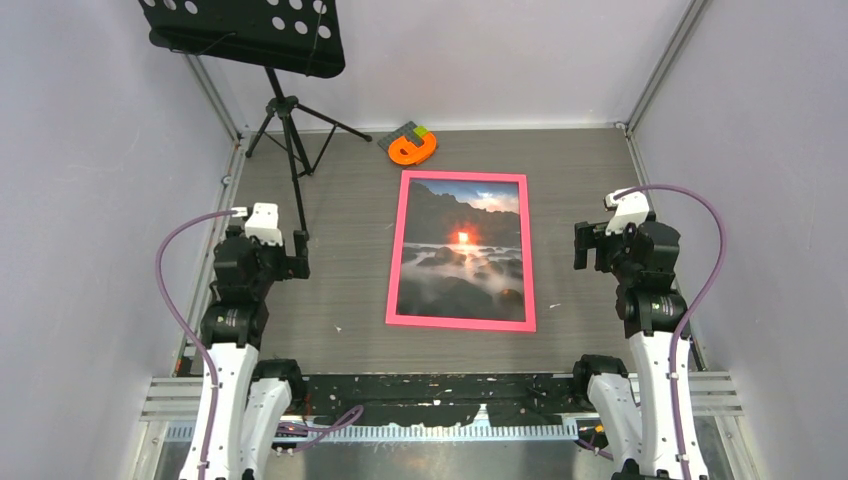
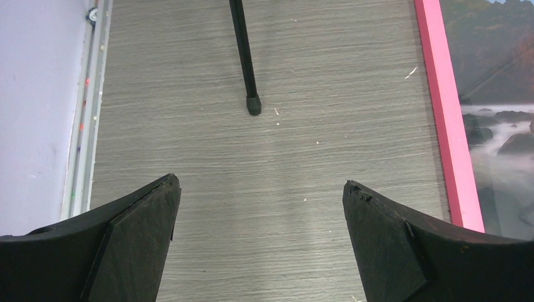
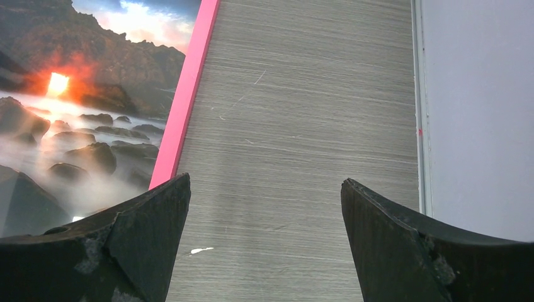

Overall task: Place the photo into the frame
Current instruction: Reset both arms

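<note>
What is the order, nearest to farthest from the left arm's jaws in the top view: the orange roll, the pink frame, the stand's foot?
1. Stand's foot: close by, on the table's left side.
2. Frame: mid-table, further to the right.
3. Orange roll: at the table's far edge, beyond the frame's top.

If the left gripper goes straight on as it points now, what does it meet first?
The left gripper would probably meet bare table first; the tripod leg's foot lies further along, depth unclear.

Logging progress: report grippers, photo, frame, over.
Left gripper, right gripper open, empty. Sunset seascape photo print lies inside thin pink rectangular frame. Nothing lying on it.
</note>
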Available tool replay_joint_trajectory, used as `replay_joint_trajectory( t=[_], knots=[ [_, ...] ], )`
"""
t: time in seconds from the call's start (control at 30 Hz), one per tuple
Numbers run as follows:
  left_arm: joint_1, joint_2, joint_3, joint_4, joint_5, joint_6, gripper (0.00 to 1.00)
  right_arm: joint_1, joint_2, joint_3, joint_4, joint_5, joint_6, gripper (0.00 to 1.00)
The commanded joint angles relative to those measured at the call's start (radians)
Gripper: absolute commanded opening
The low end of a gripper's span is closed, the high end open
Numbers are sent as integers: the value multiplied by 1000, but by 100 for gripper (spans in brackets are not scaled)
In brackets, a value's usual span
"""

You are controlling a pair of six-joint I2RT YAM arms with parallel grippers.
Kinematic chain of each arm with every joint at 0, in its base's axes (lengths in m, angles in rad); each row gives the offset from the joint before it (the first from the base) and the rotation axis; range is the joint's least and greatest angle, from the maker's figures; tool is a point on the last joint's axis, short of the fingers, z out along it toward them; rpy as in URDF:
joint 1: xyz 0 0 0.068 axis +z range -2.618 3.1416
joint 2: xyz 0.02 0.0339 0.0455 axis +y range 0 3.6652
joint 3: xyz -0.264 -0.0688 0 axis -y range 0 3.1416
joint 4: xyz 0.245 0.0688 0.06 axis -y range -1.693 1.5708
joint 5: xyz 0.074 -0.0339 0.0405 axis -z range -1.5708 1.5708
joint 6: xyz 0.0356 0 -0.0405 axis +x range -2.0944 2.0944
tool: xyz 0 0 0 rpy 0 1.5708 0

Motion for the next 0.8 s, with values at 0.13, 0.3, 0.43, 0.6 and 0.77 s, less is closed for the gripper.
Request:
replay_joint_trajectory(
  t=[0.13,0.3,0.43,0.6,0.77],
  knots=[
    [26,10,17,46,40,-24,99,-3,-19,-7,69,14,-15,95],
    [39,13,18,44,41,-22,100,-4,-16,-13,79,32,-17,95],
    [45,23,20,42,56,-23,100,-4,-18,-15,81,44,-22,95],
    [51,29,21,39,75,-23,100,-5,-31,-22,87,47,-28,95],
    [63,23,20,38,86,-24,100,-5,-38,-24,88,49,-31,95]
  ],
)
